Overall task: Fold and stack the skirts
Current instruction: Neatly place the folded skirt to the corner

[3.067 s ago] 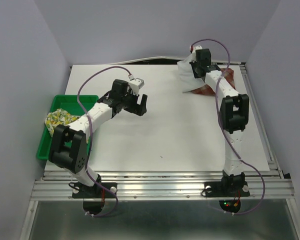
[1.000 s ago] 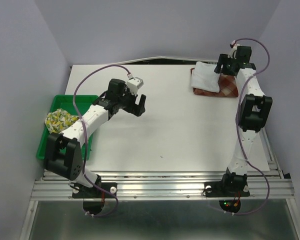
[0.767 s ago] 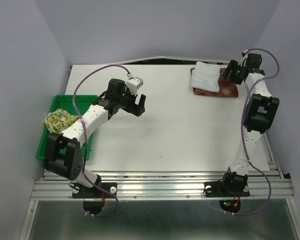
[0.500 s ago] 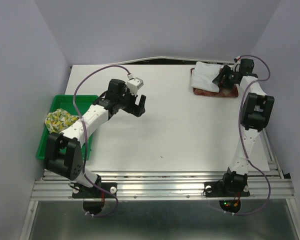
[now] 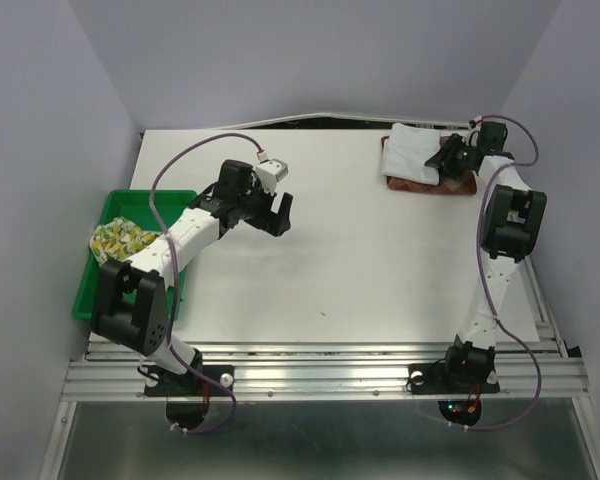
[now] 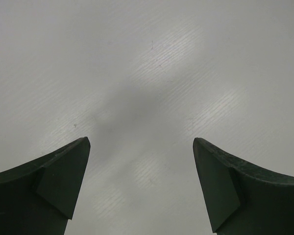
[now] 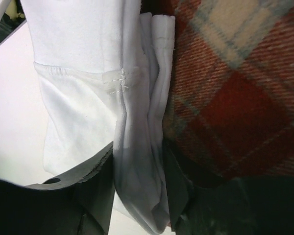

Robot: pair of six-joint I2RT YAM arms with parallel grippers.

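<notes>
The plain white skirt (image 5: 412, 149) lies folded on the red-and-cream plaid skirt (image 5: 462, 184) at the table's far right. My right gripper (image 5: 444, 157) is at the white skirt's right edge, shut on a fold of it (image 7: 137, 186), with the plaid skirt (image 7: 235, 98) just beside. The fruit-print skirt (image 5: 118, 240) lies bunched in the green tray (image 5: 130, 205) at the left. My left gripper (image 5: 278, 213) hovers open and empty over bare table (image 6: 147, 88), its fingers (image 6: 54, 181) spread wide.
The green tray sits at the table's left edge beside the left arm. Purple walls close in on three sides. A metal rail (image 5: 320, 375) runs along the near edge by the arm bases.
My right arm laid the white skirt on the plaid one, drew back to the right, then came back in and closed on the white skirt's right edge. The left arm barely moved.
</notes>
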